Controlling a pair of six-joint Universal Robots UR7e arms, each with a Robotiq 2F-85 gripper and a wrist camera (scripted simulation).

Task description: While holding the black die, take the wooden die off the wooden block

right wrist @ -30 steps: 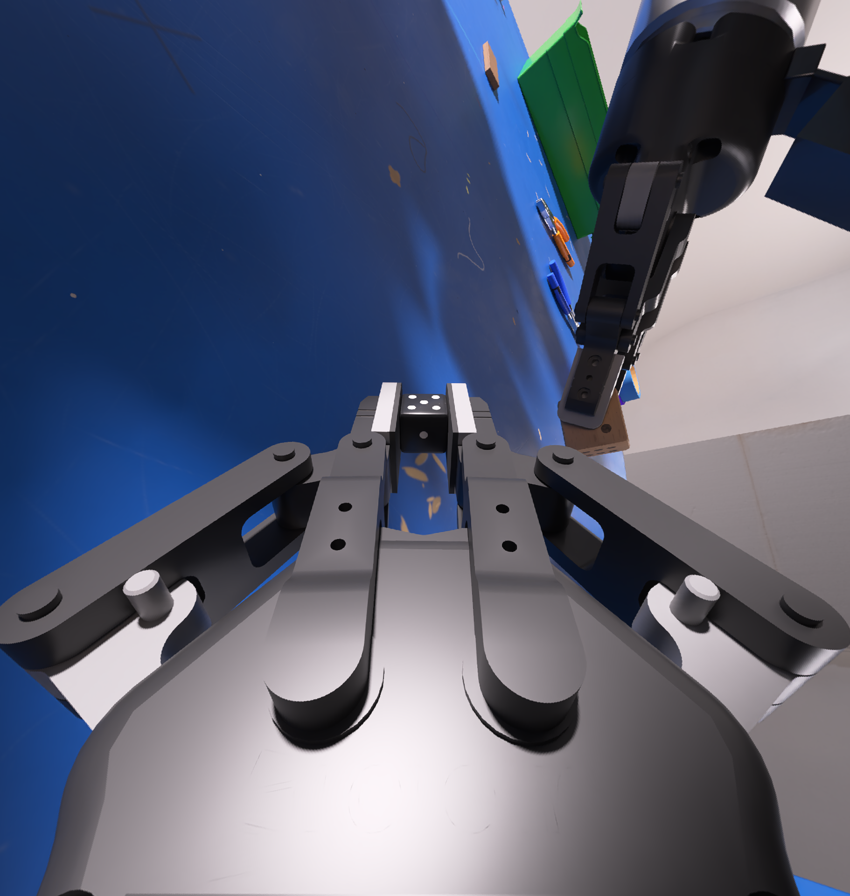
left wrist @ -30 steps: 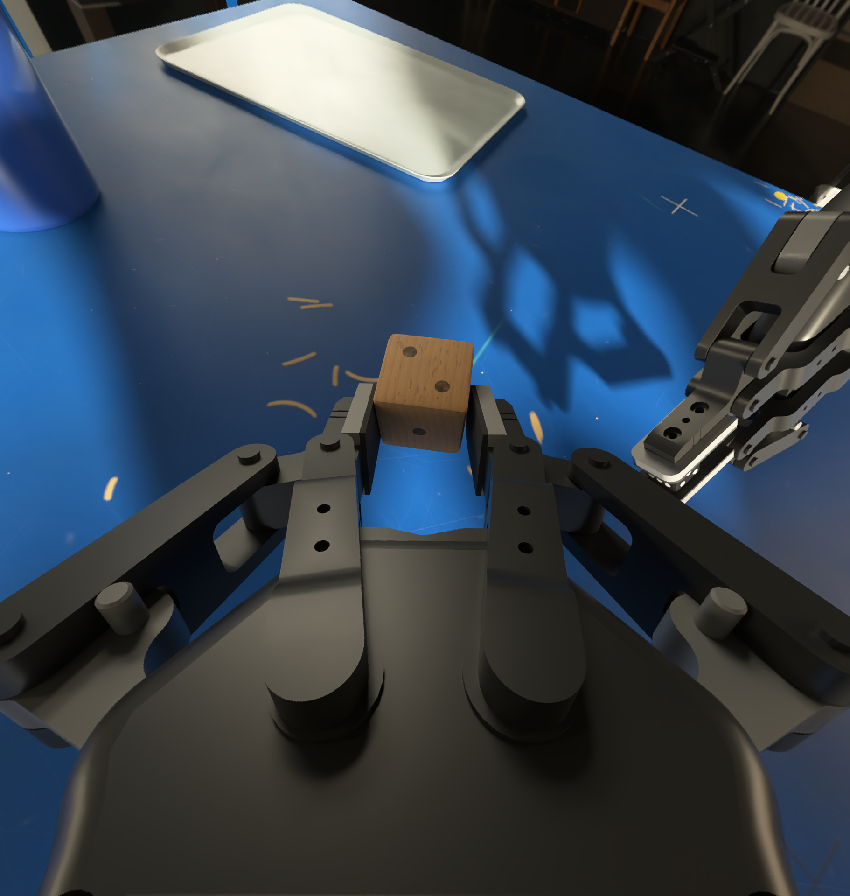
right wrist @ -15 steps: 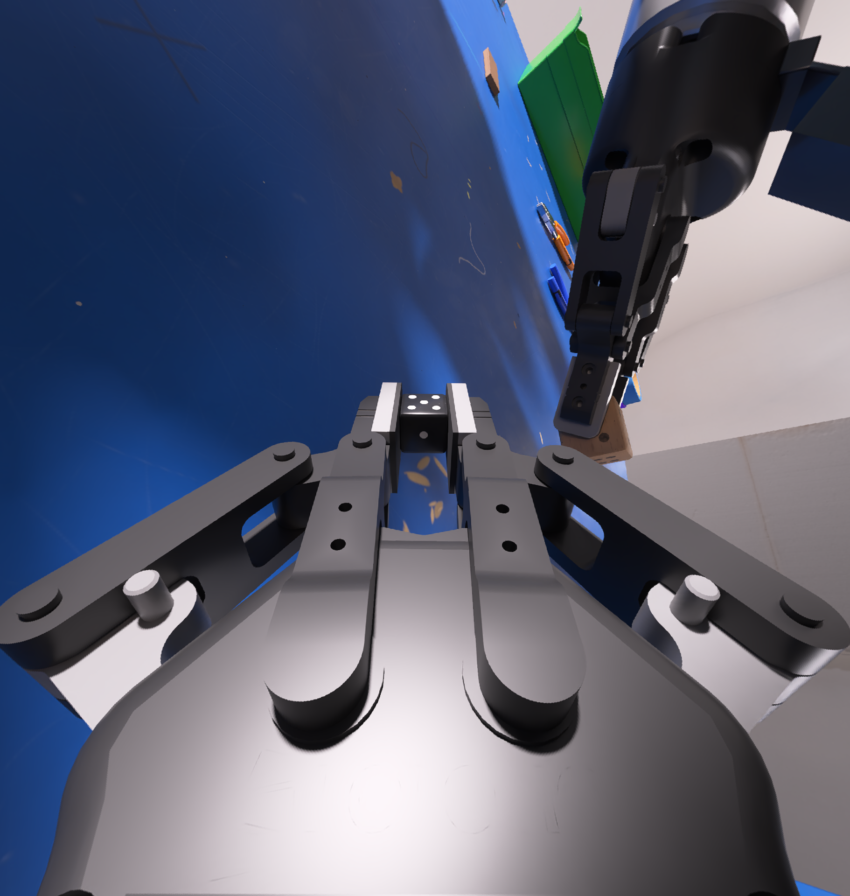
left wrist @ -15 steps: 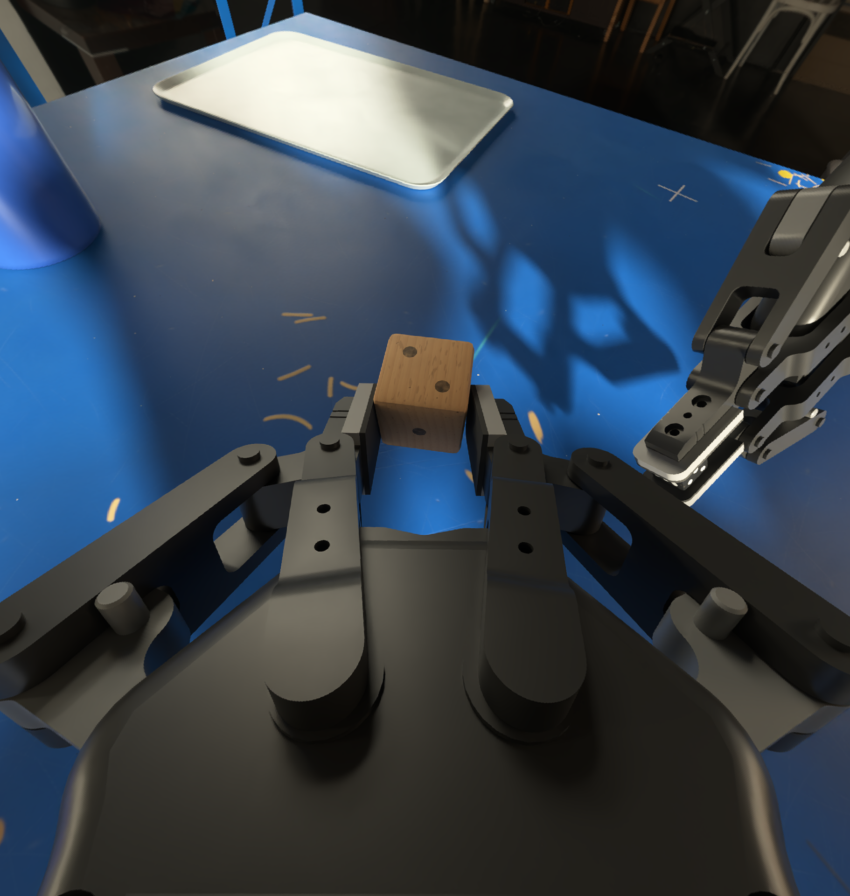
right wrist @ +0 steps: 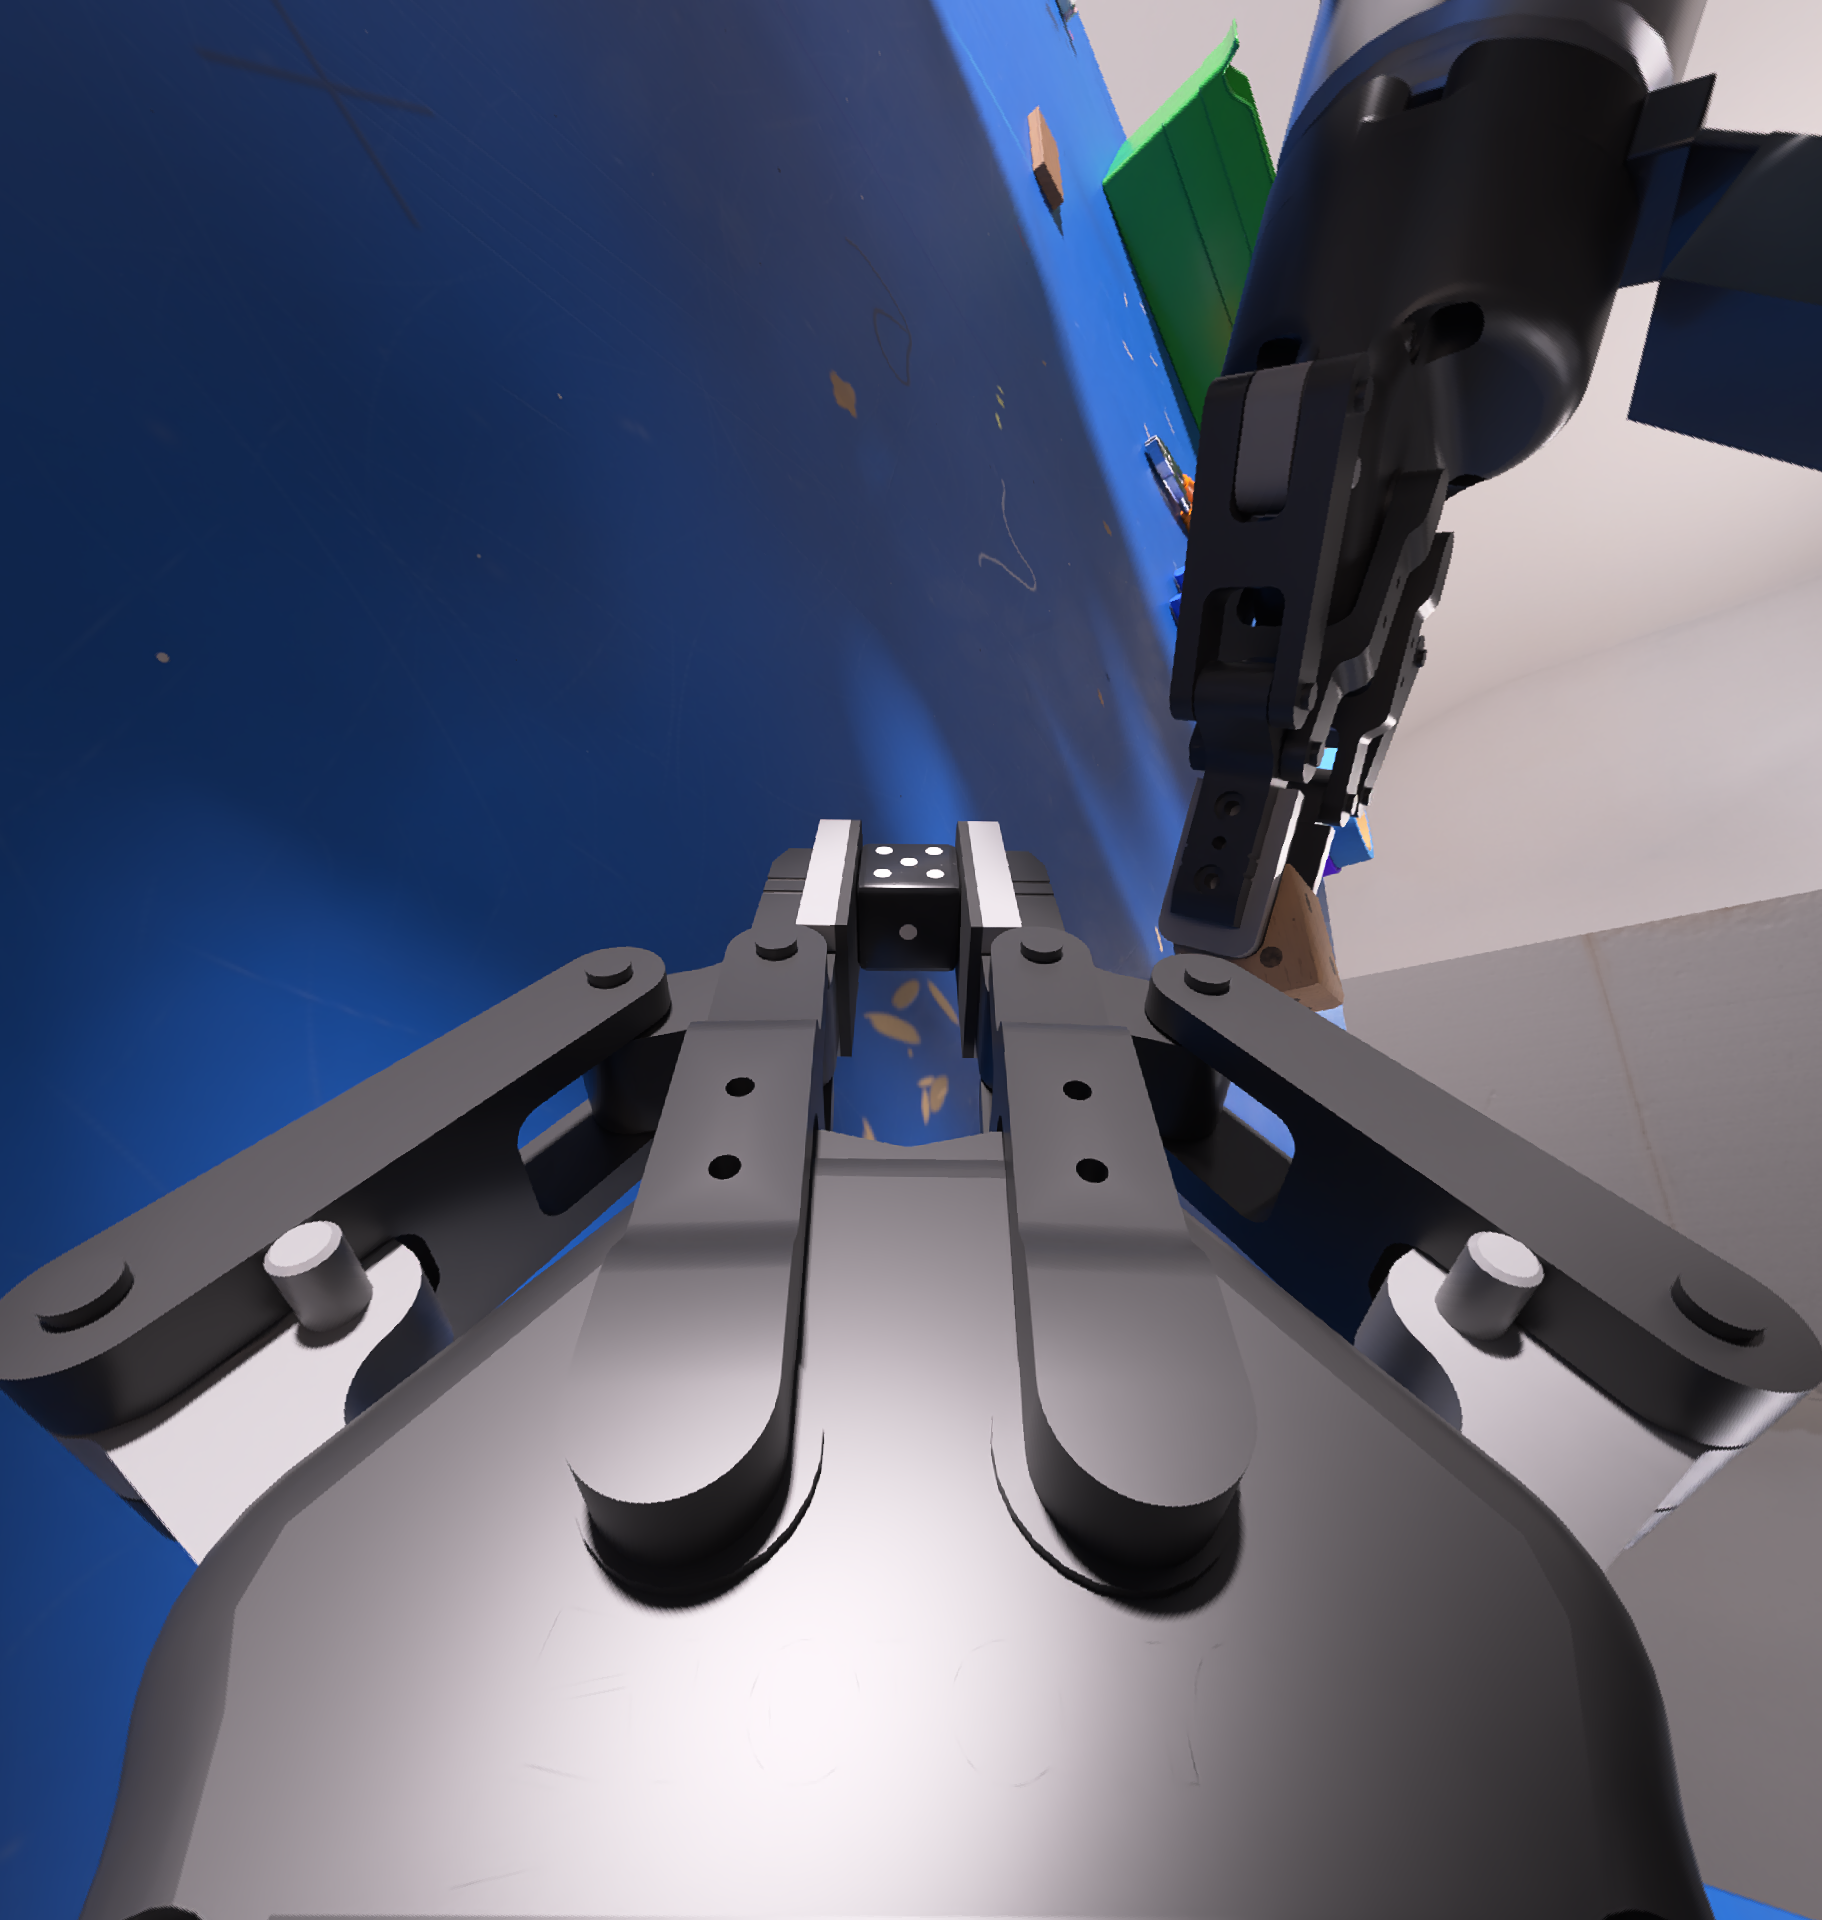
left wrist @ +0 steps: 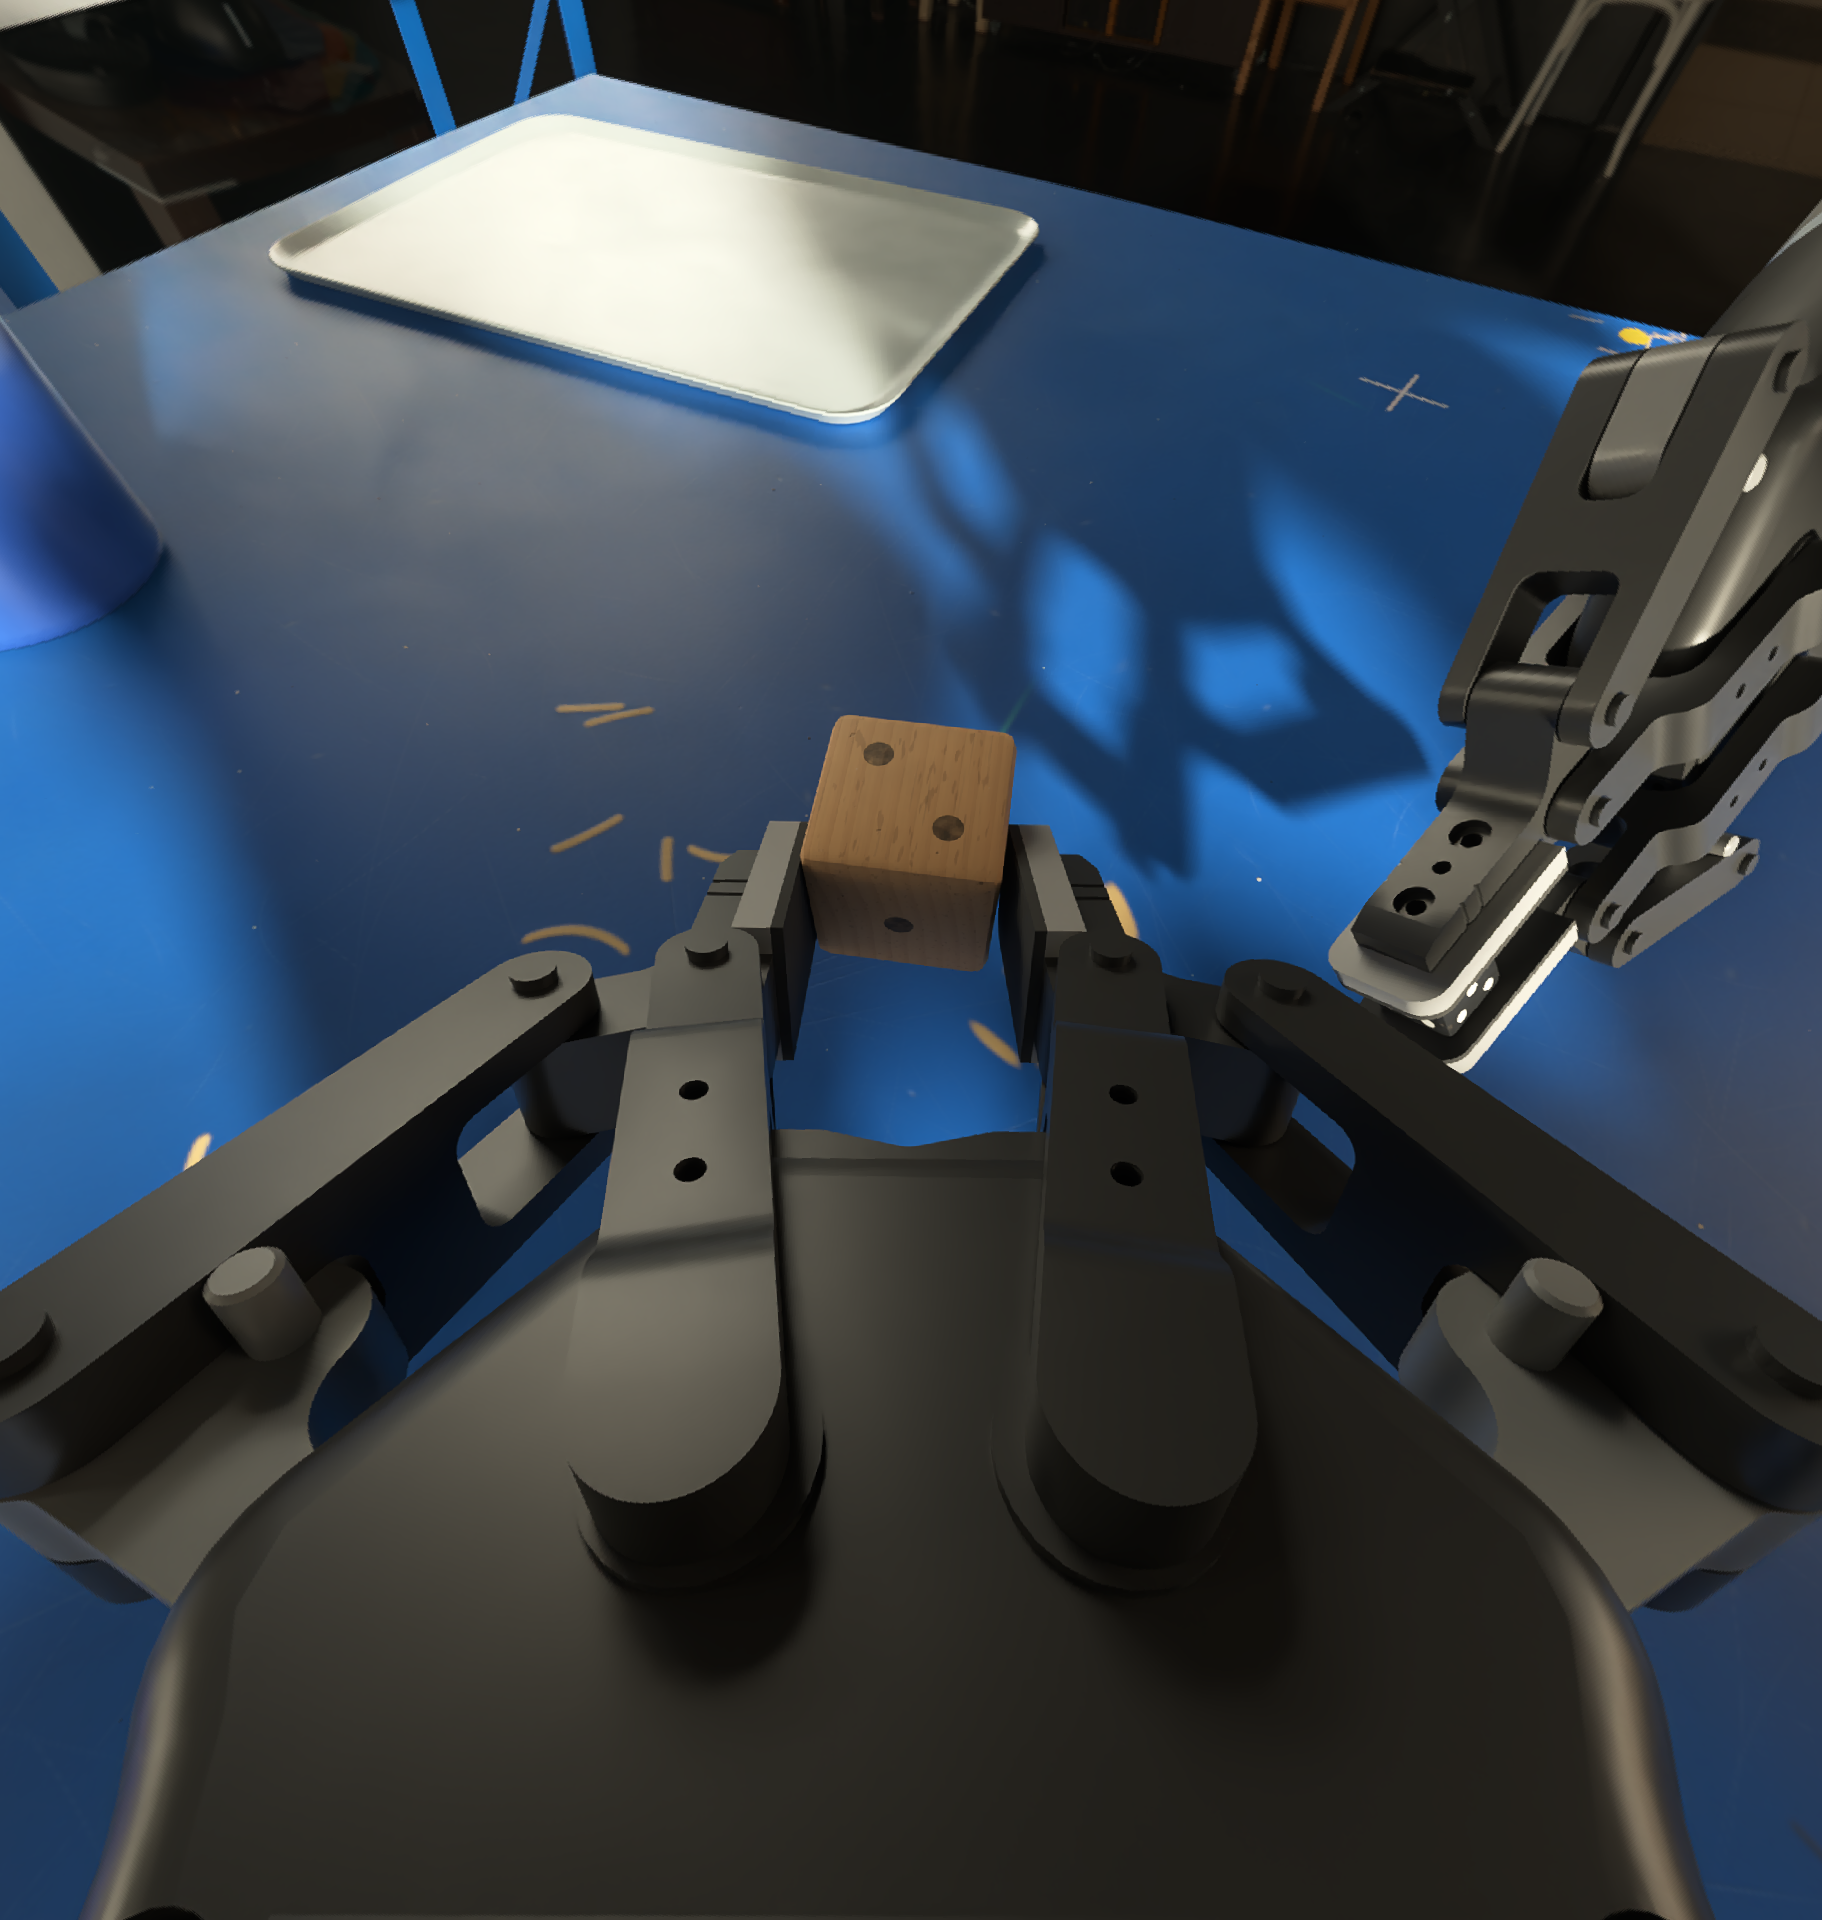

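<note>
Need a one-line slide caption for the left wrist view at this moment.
Left tool grips the brown wooden die above the blue table, silver metal tray behind it.

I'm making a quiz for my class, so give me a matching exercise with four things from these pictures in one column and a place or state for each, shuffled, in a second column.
Things
1. wooden die
2. black die
3. metal tray
4. green folder

Places or states
A. lying flat on the blue table, far side
B. clamped in the right hand
C. at the table's edge, behind the other arm
D. clamped in the left hand, above the table

Pairs: 1-D, 2-B, 3-A, 4-C
</note>
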